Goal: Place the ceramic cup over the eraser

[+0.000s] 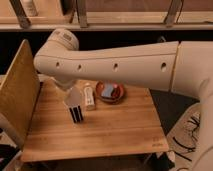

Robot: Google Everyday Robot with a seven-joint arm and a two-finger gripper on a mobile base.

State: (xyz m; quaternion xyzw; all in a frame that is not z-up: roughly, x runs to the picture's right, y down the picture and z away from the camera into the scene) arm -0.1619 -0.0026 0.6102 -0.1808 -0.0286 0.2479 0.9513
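Observation:
The eraser [77, 114], a small black block with thin light stripes, stands on the wooden table [115, 132] left of centre. The white ceramic cup [73, 99] hangs directly above it, its lower edge at the eraser's top. My gripper [70, 92] comes down from the big white arm [115, 65] and holds the cup from above. The arm hides most of the gripper.
A slim pale bottle-like item [89, 97] stands just right of the cup. A reddish-brown bowl [110, 94] with a blue-grey sponge [108, 90] sits behind it. A wooden side panel [17, 95] rises at the table's left edge. Dark cables [192, 132] lie on the floor at right.

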